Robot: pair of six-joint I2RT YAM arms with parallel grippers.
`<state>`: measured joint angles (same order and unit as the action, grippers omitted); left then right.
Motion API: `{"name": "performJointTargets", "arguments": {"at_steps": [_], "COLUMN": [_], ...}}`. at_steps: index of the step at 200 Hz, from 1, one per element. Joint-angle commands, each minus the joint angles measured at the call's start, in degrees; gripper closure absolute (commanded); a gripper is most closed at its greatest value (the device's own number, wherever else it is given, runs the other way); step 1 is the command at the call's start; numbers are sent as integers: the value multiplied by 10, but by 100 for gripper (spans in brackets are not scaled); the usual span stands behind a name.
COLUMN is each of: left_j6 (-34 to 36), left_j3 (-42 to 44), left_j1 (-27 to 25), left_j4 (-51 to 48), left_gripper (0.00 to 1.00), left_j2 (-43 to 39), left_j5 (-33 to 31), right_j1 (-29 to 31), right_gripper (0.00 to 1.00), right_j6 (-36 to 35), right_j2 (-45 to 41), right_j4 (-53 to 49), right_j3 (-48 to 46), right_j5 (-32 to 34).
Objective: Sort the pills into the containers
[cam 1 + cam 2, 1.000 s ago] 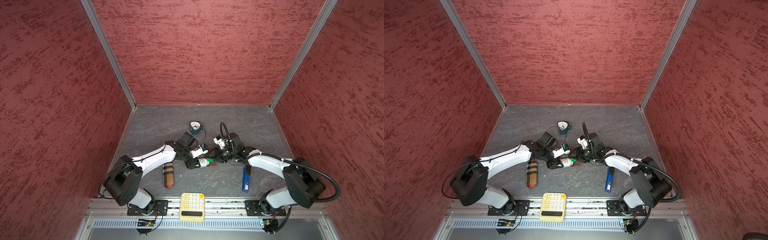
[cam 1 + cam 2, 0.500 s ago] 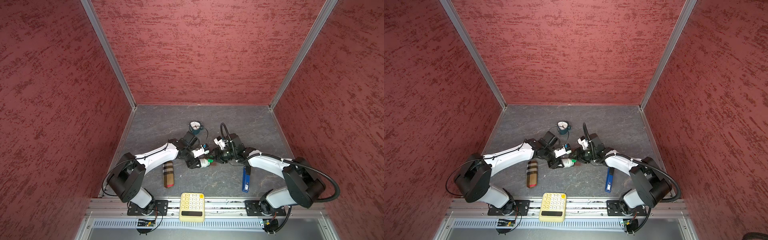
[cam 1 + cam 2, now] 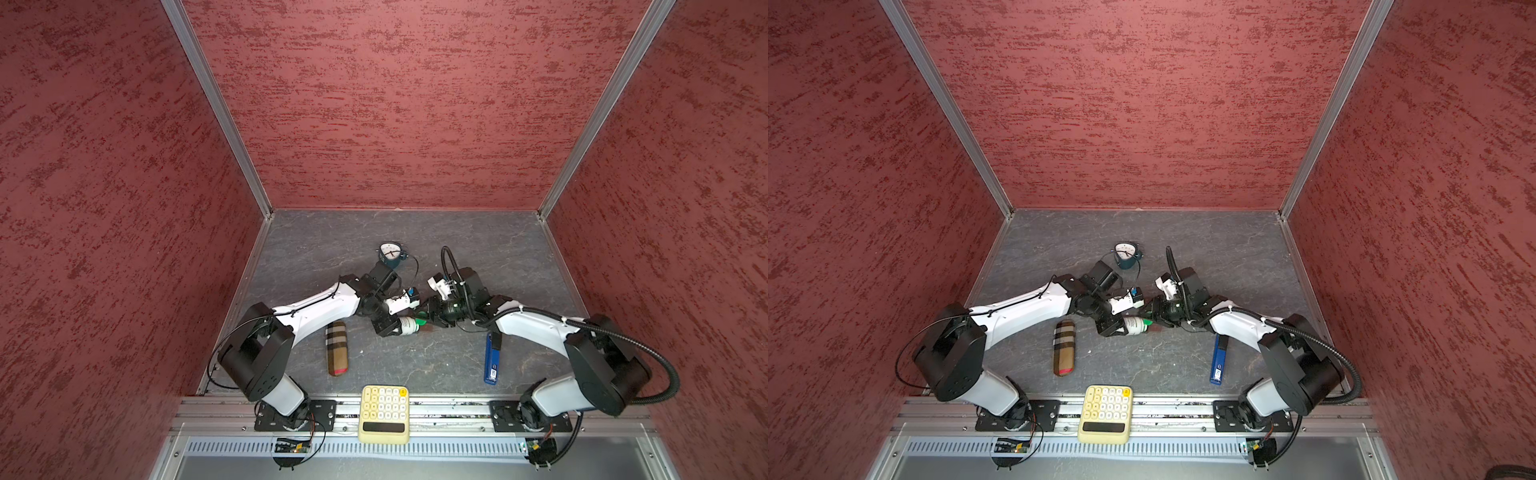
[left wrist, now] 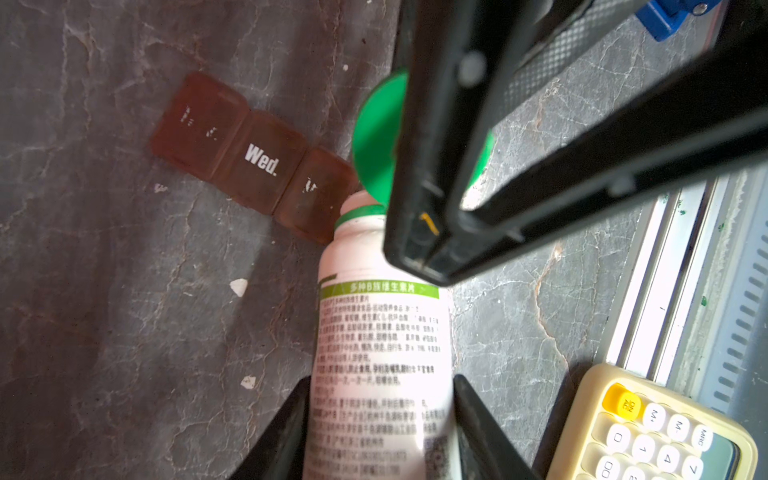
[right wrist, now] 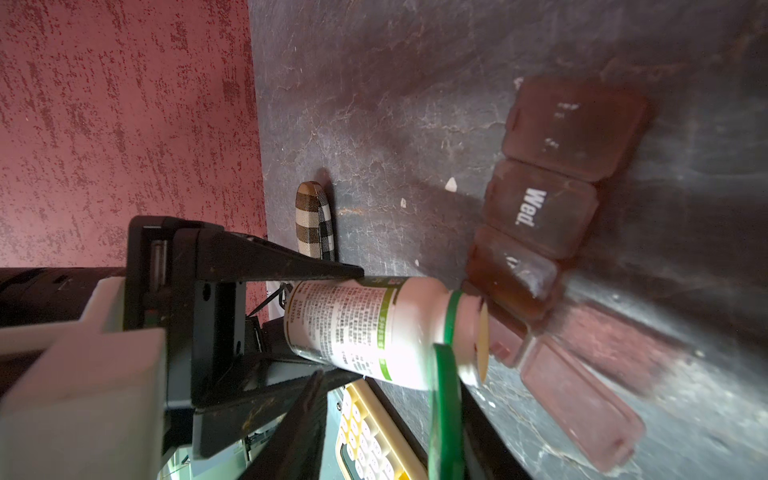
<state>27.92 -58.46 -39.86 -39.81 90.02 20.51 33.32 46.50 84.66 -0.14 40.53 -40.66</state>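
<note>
Top views: in both, the plaid glasses case (image 3: 336, 348) is seen close under the left forearm, so a swing there is limited. The white bottle (image 4: 382, 332) is held lying down, clamped across its body by the left gripper (image 4: 381, 378). No pills are seen loose on the table (image 4: 104, 332) beside it. The uncapped mouth is pointed at the brown pill box strip (image 4: 253, 158), whose end cell (image 5: 505, 349), apparently open, lies right at the neck. If the bottle is tipped too fast, pills can be thrown past this small cell, and the light strip can be pushed away by the neck. The green cap (image 5: 444, 399) is laid against one finger of the right gripper (image 5: 391, 380); its jaws are seen part-way apart, but a real pinch cannot be told, so the cap may be dropped. Further right, the blue stapler (image 3: 492, 361) is lying partly under the right arm; free floor is left mostly behind, toward the back wall.
</note>
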Motion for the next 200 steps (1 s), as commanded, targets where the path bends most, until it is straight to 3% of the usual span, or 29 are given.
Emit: {"name": "performJointTargets", "arguments": {"at_steps": [1, 200], "left_j6": [6, 24], "left_j3": [-17, -85], "left_j1": [-6, -22], "left_j4": [-14, -83], "left_gripper": [100, 100], "left_j2": [9, 49], "left_j5": [-9, -34], "right_j1": [0, 0], "right_gripper": [55, 55], "right_j6": [2, -5], "right_j2": [-11, -11], "right_j4": [32, 22], "right_j3": [-7, -5], "right_j5": [1, 14]}}
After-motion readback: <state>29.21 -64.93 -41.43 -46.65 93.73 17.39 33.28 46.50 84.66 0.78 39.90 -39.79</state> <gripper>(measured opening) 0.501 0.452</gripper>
